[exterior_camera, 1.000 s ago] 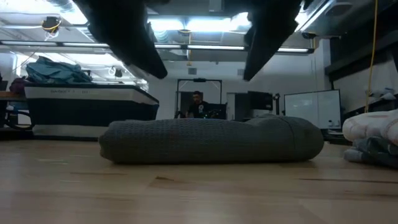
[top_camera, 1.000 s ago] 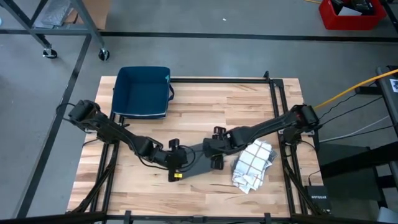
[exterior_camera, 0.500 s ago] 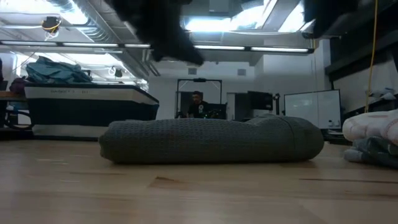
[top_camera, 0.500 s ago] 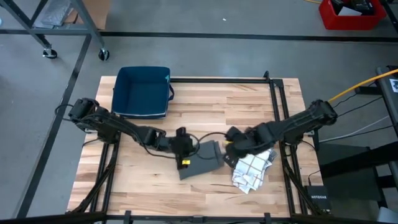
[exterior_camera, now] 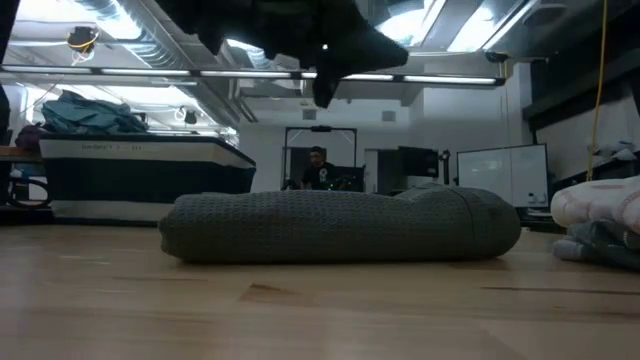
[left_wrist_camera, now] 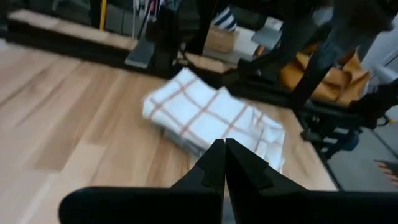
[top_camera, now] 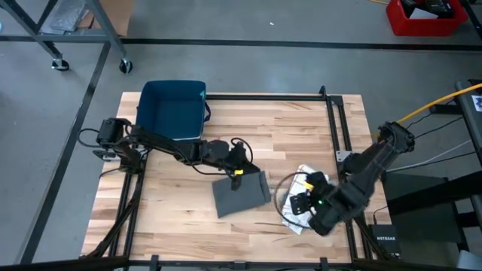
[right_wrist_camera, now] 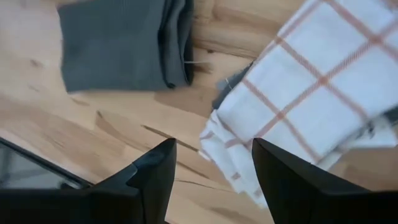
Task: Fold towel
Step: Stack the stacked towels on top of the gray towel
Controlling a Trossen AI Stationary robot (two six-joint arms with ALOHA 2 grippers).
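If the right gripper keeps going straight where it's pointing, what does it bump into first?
Probably the white checked towel. The open right gripper points down at the edge of that pile, with the folded grey towel off to one side. How far above the towel it hangs is hard to judge.
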